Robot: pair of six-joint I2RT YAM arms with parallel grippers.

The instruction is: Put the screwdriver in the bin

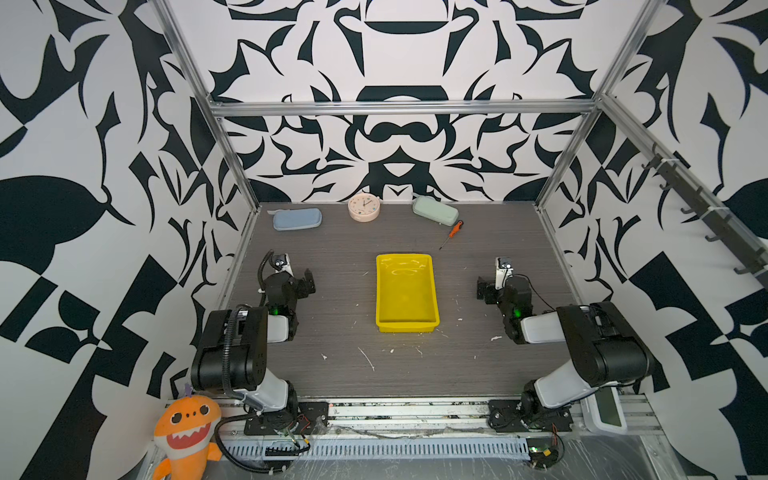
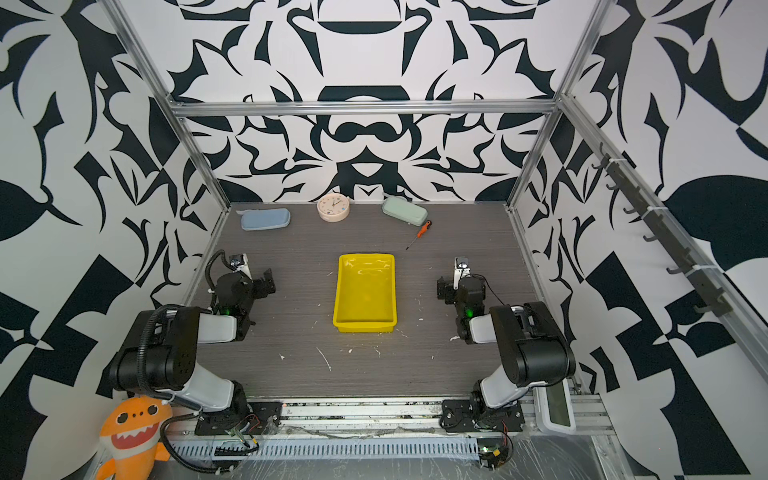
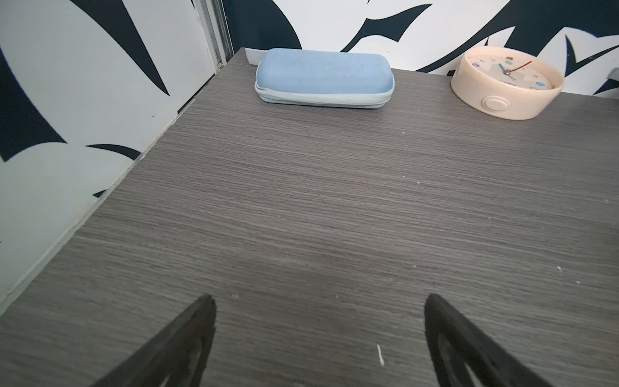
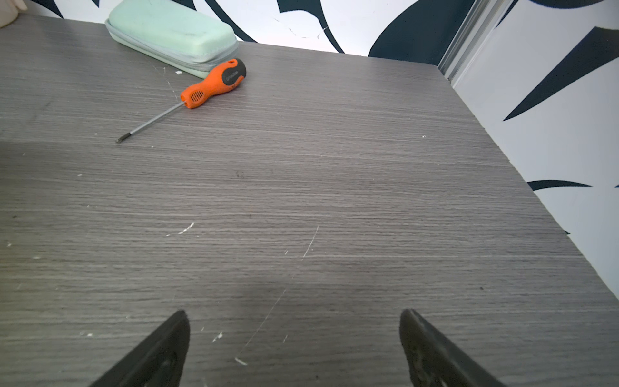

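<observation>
Top views: right arm [image 1: 598, 353] folded, right gripper [image 1: 484, 291] agape nr bin [image 1: 405, 329].

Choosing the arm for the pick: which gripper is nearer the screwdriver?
Right. The right gripper sits nearer the camera than the screwdriver, on its side of the bin; the left gripper is across the bin, farther off.

No text can be read: print on the screwdriver [image 4: 201, 92] grip, upper left of the right wrist view, is blurred, as are the clock [image 3: 507, 85] dial marks.
</observation>
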